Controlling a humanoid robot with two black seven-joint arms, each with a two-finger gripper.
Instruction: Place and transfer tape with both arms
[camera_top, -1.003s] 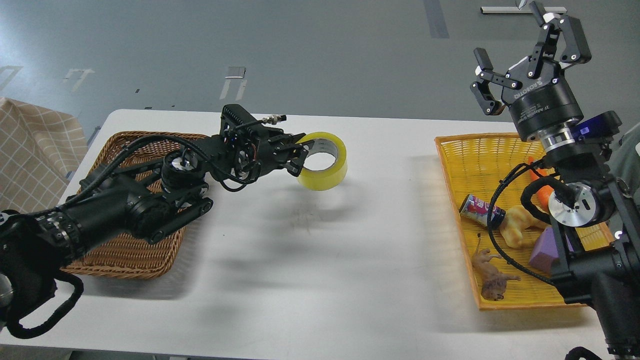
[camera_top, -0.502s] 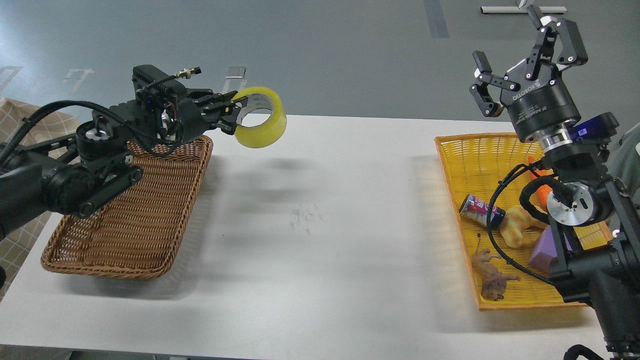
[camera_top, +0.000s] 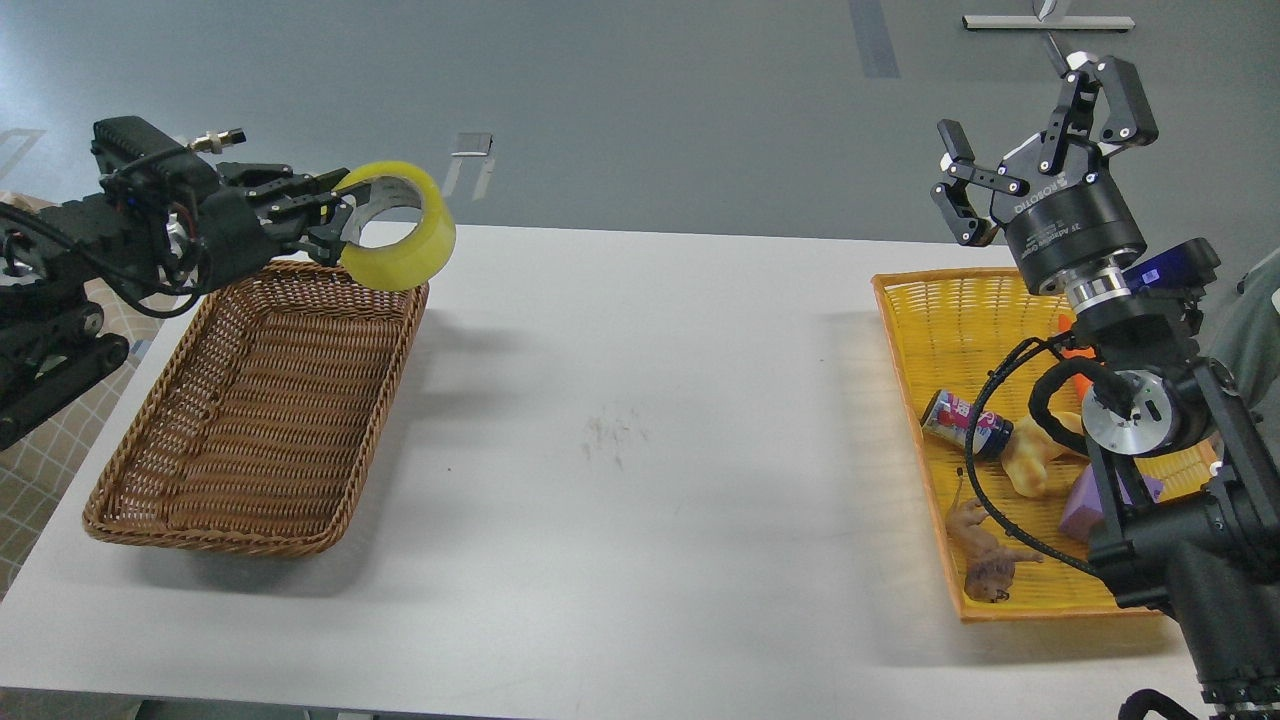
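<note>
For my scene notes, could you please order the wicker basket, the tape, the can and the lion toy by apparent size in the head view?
1. Wicker basket, clearly largest.
2. Tape, held up in the left gripper.
3. Can and lion toy: these look alike, and the can is partly hidden by cable, so unranked.

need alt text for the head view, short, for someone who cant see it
The left gripper holds a yellow tape roll in the air over the far corner of a brown wicker basket on a white table. At right, the right gripper is raised and open above a yellow basket holding a can and toys.
</note>
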